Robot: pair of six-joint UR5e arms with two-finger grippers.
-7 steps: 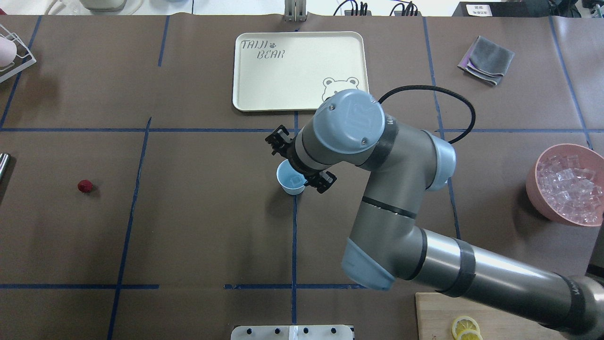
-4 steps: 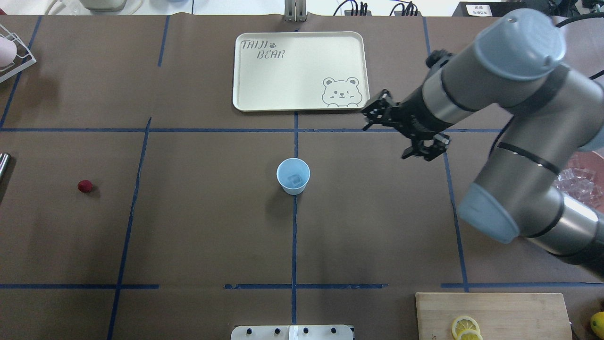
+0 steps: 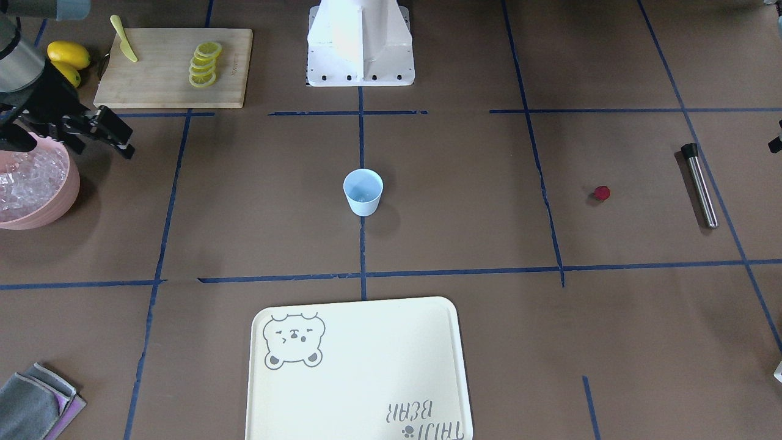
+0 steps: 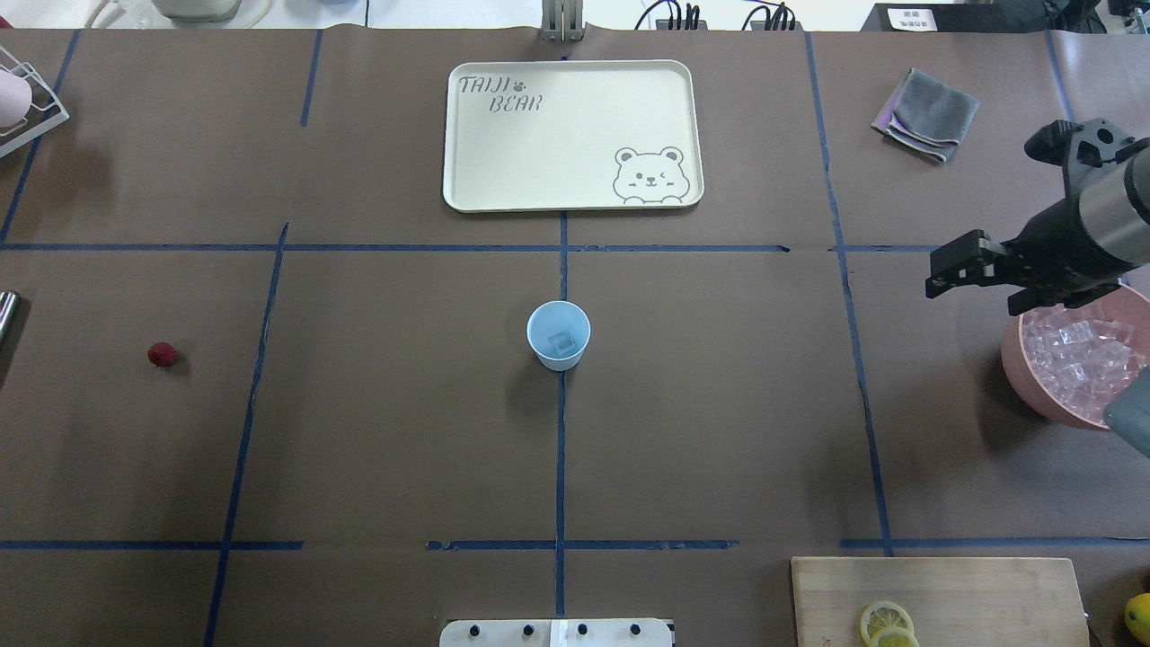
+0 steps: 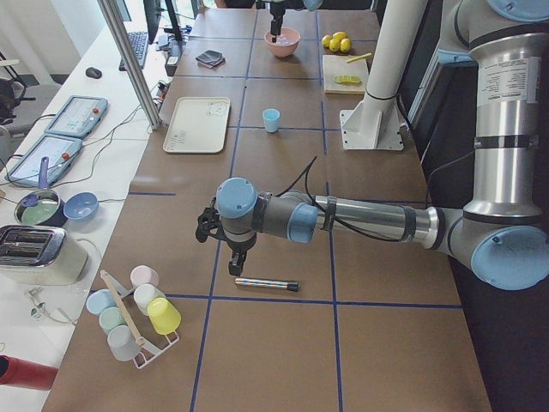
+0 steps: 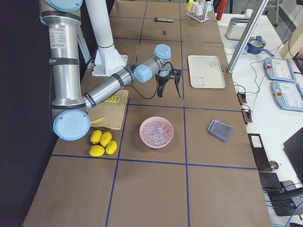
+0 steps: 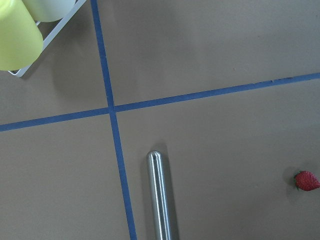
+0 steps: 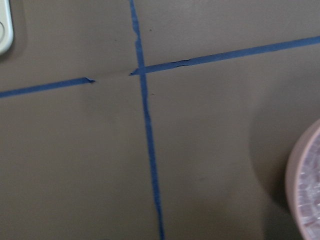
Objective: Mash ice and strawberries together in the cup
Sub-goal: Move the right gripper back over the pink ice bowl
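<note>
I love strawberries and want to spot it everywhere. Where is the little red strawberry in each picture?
Front-facing: strawberry right of middle, just left of the metal stick.
Overhead: strawberry at far left.
Exterior left: I cannot find it.
Exterior right: strawberry a tiny dot near the top.
Left wrist: strawberry at the lower right edge.
Right wrist: not in it.
Landmark: the metal stick, close by wherever the strawberry shows.

A robotics lab: industrial arms [image 5: 360,219] on a white pedestal [image 3: 360,43], a brown surface [image 4: 386,431] gridded with blue tape [image 4: 561,467], teach pendants [image 6: 283,71] on the side bench [image 6: 270,127].
</note>
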